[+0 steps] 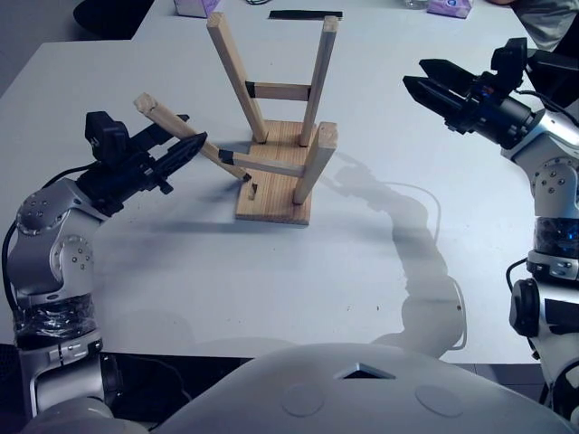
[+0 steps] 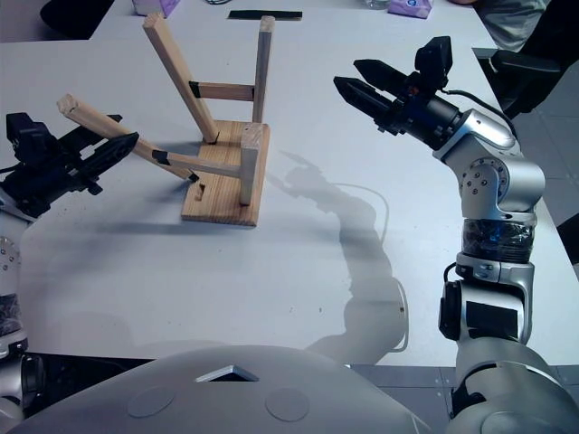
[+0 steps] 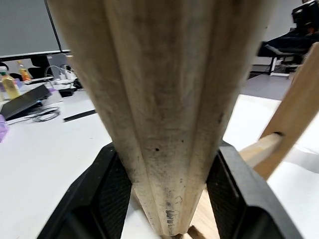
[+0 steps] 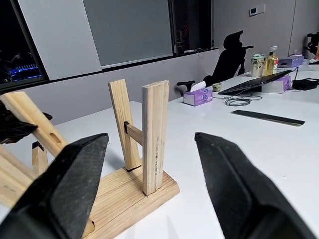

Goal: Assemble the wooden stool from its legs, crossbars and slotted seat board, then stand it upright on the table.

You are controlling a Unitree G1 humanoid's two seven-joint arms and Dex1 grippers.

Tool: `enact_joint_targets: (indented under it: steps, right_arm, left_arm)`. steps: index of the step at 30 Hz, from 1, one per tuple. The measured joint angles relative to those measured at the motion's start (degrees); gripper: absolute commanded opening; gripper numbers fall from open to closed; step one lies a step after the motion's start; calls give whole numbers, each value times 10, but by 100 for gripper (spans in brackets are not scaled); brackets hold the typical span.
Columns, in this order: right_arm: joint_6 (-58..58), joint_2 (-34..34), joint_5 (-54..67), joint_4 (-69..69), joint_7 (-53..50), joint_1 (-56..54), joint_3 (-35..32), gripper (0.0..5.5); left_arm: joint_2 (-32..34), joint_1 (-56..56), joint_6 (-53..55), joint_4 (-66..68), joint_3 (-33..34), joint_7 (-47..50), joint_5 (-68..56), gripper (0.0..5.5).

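**A:** Left wrist view first: what does the left claw (image 1: 184, 137) have?

**B:** It is clenched on the loose leg (image 3: 164, 124), with a pad on each side. That leg leans steeply out to the left. Its lower end is at the near left corner of the seat board (image 1: 280, 206), which lies flat on the table (image 1: 271, 298).

**A:** Is it in its slot?

**B:** I judge not. A dark slot (image 1: 253, 189) shows open just beside it. The near crossbar (image 1: 271, 165) runs from the loose leg to the near right leg (image 1: 315, 163), which stands upright.

**A:** What could go wrong?

**B:** Swinging the leg upright at a skew could jam it on the slot edge. It could also lever the near crossbar out of the near right leg. Nothing braces the board, so a push could slide it. That could tip the far left leg (image 1: 237, 77), the far right leg (image 1: 318, 77) and the far crossbar (image 1: 282, 91).

**A:** And the right claw (image 1: 416, 74)?

**B:** Released, jaws spread, raised at the far right, well apart from the seat board.
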Motion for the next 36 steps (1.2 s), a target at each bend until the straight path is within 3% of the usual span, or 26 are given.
enact_joint_targets:
  steps: [13, 23, 36]
  right_arm:
    - [0, 1, -7, -4, -2, 12, -3, 319]
    - [0, 1, -13, -3, 1, 12, -3, 319]
    - [-28, 5, -22, 32, -41, 0, -47, 319]
  left_arm:
    - [-28, 81, 23, -104, -54, 40, -39, 203]
    - [-22, 36, 49, -156, -63, 60, -60, 203]
    - [6, 12, 47, -104, -107, 8, -23, 203]
